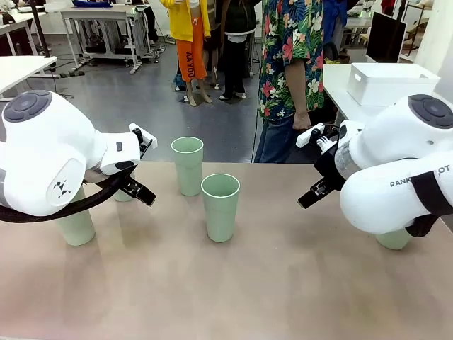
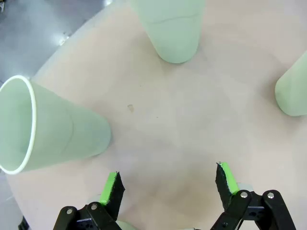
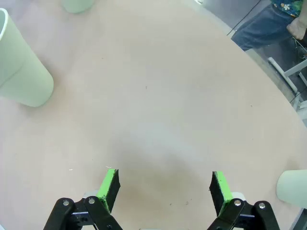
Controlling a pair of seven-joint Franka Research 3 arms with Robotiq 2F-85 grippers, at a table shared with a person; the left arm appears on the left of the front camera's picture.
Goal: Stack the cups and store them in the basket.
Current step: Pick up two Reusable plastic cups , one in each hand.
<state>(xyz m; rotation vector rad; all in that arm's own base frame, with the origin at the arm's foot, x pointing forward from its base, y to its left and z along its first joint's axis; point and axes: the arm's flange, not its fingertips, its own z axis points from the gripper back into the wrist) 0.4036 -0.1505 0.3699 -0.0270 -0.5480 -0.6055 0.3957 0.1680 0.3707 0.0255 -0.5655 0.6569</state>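
Front cam sat robot-side, faced across table (image 1: 233,283) toward person (image 1: 290,71); both wrist cams looked down close at same table

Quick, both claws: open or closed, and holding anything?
Left claw: open, holding nothing.
Right claw: open, holding nothing.

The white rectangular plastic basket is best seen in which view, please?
The front view: the white basket sits on a white side table at far right. Both wrist views face the beige tabletop and mint-green plastic cups.
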